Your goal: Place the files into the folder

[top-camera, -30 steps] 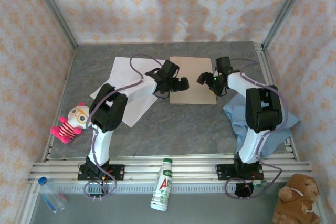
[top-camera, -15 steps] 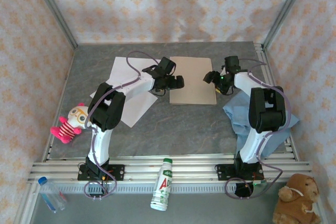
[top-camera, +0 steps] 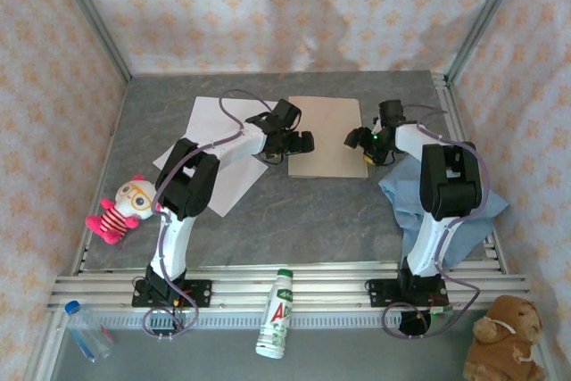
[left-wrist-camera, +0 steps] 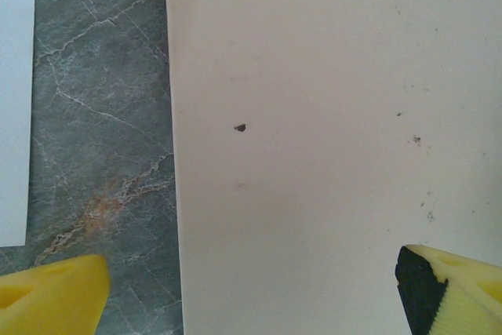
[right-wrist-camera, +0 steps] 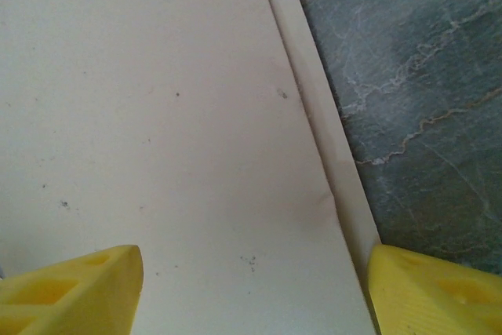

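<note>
Bright, even light — soft shadows, sharp focus

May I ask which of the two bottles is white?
The white bottle with green print, lying front centre; the clear bottle lies far left.

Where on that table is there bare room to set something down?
The widest bare stretch of table lies between the folder, the white sheets, the blue cloth and the front rail. Crowded: the folder, with the left claw and right claw over its side edges.
</note>
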Motion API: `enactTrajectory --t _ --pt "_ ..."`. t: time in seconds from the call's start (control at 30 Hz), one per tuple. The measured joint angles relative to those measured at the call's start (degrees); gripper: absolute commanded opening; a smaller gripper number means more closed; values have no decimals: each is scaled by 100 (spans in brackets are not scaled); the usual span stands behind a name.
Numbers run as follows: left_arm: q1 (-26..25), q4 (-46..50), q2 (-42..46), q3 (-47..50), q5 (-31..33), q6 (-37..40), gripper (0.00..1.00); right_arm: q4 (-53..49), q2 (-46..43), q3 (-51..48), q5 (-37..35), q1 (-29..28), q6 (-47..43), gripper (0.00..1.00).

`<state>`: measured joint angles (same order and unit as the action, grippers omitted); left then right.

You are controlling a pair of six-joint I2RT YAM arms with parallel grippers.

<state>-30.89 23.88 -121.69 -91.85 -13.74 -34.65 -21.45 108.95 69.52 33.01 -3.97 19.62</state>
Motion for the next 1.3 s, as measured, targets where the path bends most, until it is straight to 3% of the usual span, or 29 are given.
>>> enactTrajectory --t 0.17,0.53,1.3 --pt "-2 -2 -9 0 -81 -4 93 74 0 -63 24 0 -39 75" --pt "0 59 -162 -98 -258 -57 73 461 -81 -317 461 15 -234 76" --pt "74 -9 -275 26 -282 -55 70 1196 -896 -1331 1681 70 -282 77"
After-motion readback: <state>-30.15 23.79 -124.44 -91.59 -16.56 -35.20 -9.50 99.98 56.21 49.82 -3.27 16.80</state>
